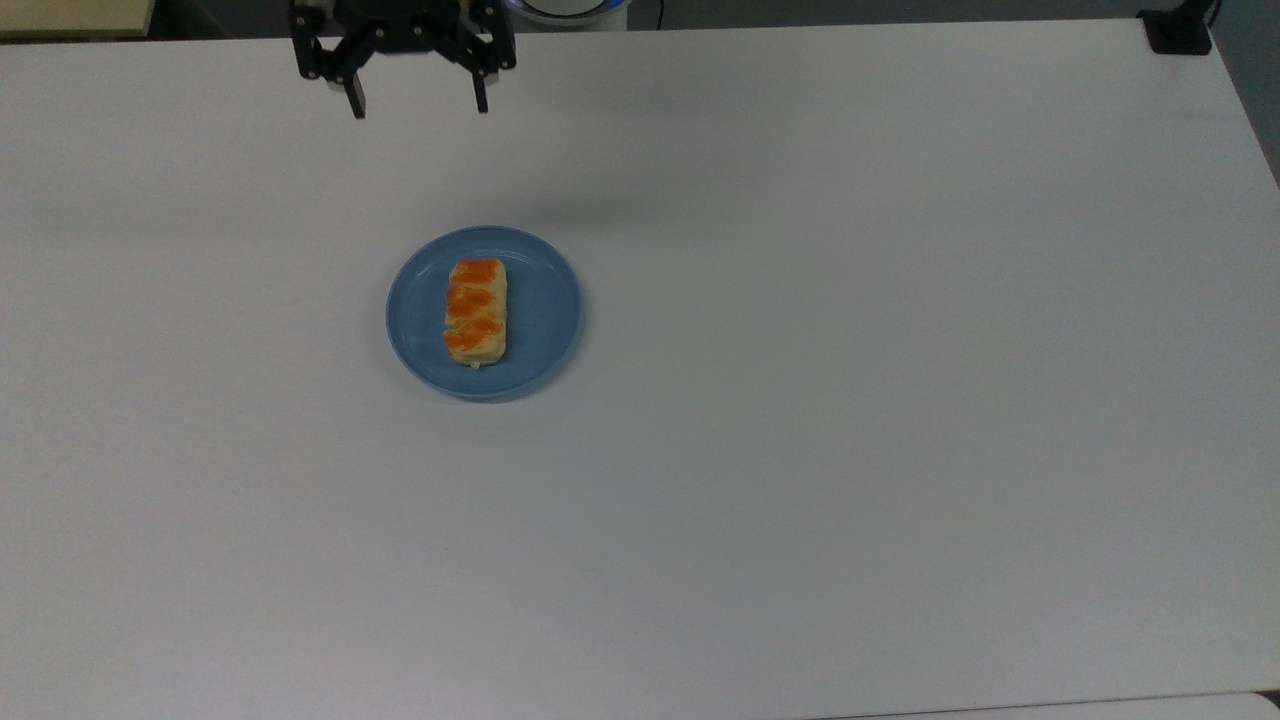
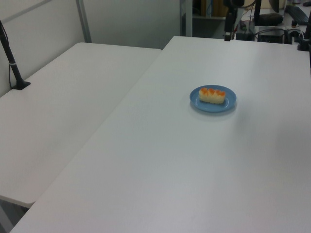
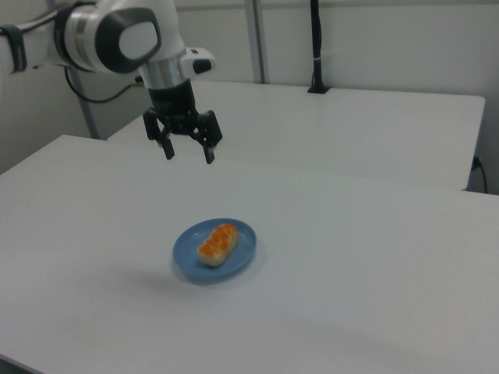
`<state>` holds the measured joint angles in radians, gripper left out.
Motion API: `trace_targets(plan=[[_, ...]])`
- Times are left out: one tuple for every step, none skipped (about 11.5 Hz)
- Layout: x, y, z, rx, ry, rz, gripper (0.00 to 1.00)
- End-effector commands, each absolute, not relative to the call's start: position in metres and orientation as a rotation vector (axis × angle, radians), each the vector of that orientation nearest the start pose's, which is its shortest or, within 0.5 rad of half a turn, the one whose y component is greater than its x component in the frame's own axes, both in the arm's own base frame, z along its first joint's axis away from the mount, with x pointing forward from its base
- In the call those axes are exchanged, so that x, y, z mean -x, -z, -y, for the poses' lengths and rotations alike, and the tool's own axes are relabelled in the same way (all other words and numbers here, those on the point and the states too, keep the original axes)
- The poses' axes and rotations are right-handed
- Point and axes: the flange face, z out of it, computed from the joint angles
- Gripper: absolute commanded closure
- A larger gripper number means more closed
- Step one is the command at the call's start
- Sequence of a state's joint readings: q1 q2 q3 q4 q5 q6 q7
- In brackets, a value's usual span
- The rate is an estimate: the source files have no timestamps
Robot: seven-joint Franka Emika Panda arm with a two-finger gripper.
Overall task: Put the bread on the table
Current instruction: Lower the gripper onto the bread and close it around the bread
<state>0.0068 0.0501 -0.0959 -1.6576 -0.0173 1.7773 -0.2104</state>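
The bread (image 1: pixel 476 312) is a small pale-yellow loaf with orange glazed patches, lying on a round blue plate (image 1: pixel 545 310) on the white table (image 1: pixel 850 400). It also shows in the left view as the bread (image 2: pixel 212 95) on the plate (image 2: pixel 231 101), and in the right view as the bread (image 3: pixel 217 243) on the plate (image 3: pixel 243 249). My black gripper (image 1: pixel 418 104) hangs open above the table near the top view's upper edge, well apart from the plate. In the right view the gripper (image 3: pixel 189 153) is high above and behind the plate, fingers spread, nothing between them.
A second white table (image 2: pixel 73 97) adjoins at the left view's left, with a black pole clamp (image 2: pixel 19 83). Another black clamp (image 1: pixel 1180 35) sits at the top view's upper right corner. The white arm (image 3: pixel 117 35) reaches in from the right view's upper left.
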Motion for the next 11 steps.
trace_targets(plan=[[-0.585, -0.537, 0.039, 3.177, 0.096, 0.187, 0.0], [-0.591, -0.521, 0.044, 3.178, 0.079, 0.166, 0.0], [-0.602, -0.502, 0.044, 3.177, 0.084, 0.122, 0.0], [-0.612, -0.479, 0.043, 3.182, 0.077, 0.031, 0.0], [-0.618, -0.462, 0.047, 3.183, 0.06, -0.014, 0.0], [-0.624, -0.444, 0.048, 3.189, 0.038, -0.017, 0.0], [-0.63, -0.425, 0.048, 3.192, 0.025, -0.017, 0.0], [-0.637, -0.407, 0.048, 3.194, 0.03, -0.016, 0.0], [-0.642, -0.392, 0.047, 3.195, 0.038, -0.021, 0.0], [-0.644, -0.381, 0.047, 3.198, 0.03, -0.018, 0.0], [-0.648, -0.372, 0.043, 3.2, 0.043, -0.006, 0.0]])
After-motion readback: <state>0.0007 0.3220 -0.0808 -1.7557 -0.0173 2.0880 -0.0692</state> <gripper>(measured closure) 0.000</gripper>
